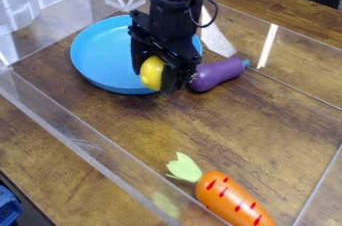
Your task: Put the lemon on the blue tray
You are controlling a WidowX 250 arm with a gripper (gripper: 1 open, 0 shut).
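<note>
- No brand, label or readable writing shows on any object in the frame.
- The black robot arm (178, 0) comes down from the top centre of the frame, with the pincer (156, 71) pointing straight down toward the counter (267, 130).
- The pincer is closed on the lemon (152, 71); the yellow fruit shows between the dark fingers (138, 58), clamped on both sides.
- The lemon sits just left of the frame's centre, over the right-hand rim of the blue tray (96, 58), where the dish meets the wooden surface. Whether the fruit touches the tray or the counter cannot be told from this view.
- The blue tray lies in the upper left part of the frame, its right side partly hidden behind the arm.
- A purple eggplant (219, 72) lies on the counter just to the right of the pincer, near the tray's rim, its stem end pointing to the upper right.
- An orange carrot (227, 198) with a pale green top lies at the bottom of the frame, right of centre, well apart from the tray.
- Clear plastic walls (67, 130) enclose the wooden work area.
</note>
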